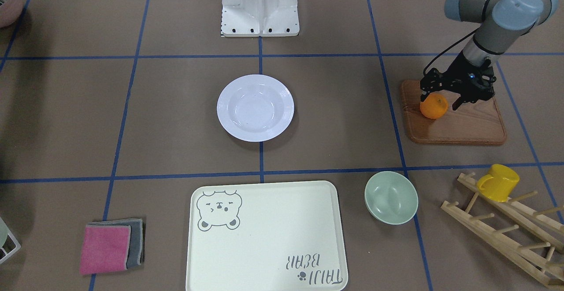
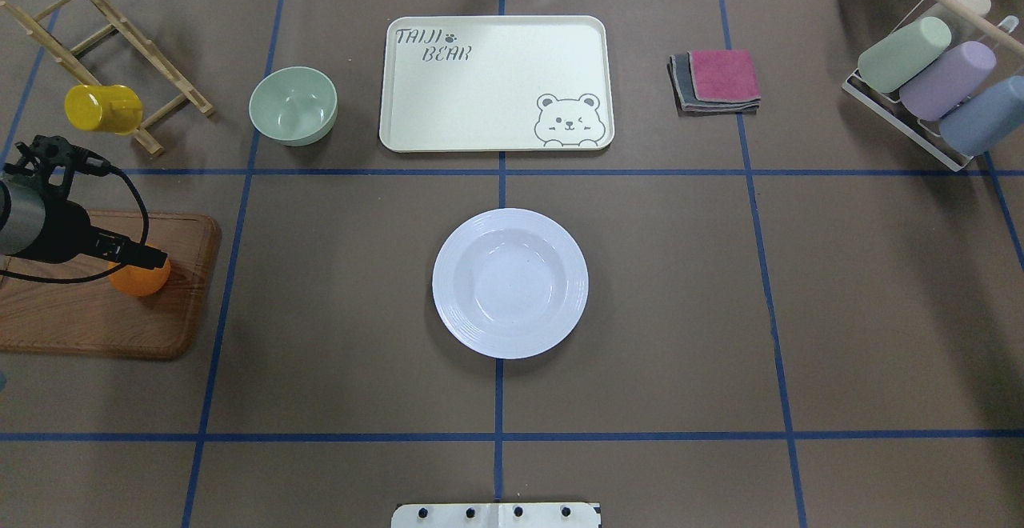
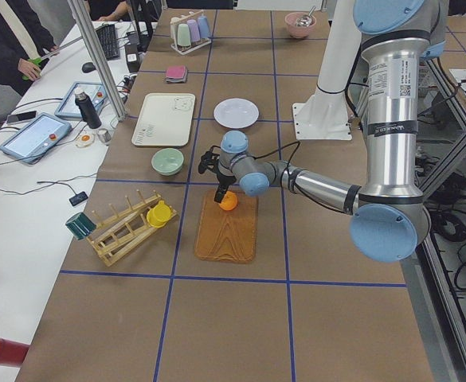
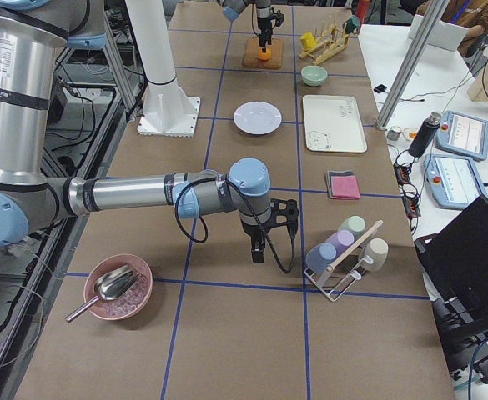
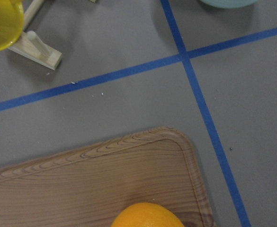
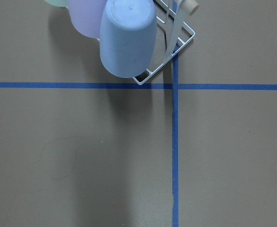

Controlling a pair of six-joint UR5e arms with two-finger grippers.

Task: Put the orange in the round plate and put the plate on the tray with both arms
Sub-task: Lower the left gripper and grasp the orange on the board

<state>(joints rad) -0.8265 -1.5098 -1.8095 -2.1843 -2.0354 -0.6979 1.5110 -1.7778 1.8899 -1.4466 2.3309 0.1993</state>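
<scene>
The orange (image 1: 434, 108) rests on a brown wooden board, seen also in the overhead view (image 2: 140, 282) and at the bottom of the left wrist view (image 5: 147, 216). My left gripper (image 1: 439, 102) is lowered over it, open, with one finger on each side of the fruit and a small gap at the outer finger. The round plate (image 1: 229, 106) lies empty at the table's middle. The tray (image 1: 264, 238) lies empty beyond it, away from the robot. My right gripper (image 4: 258, 254) hangs low over bare table near a cup rack; it is open.
The wooden board (image 1: 462, 128) lies at the robot's left. A pale-green bowl (image 1: 391, 197) stands beside the tray, and a yellow mug (image 1: 498, 182) hangs on a wooden rack (image 1: 506, 233). Folded cloths (image 1: 110, 247) and a cup rack (image 2: 928, 72) lie at the right.
</scene>
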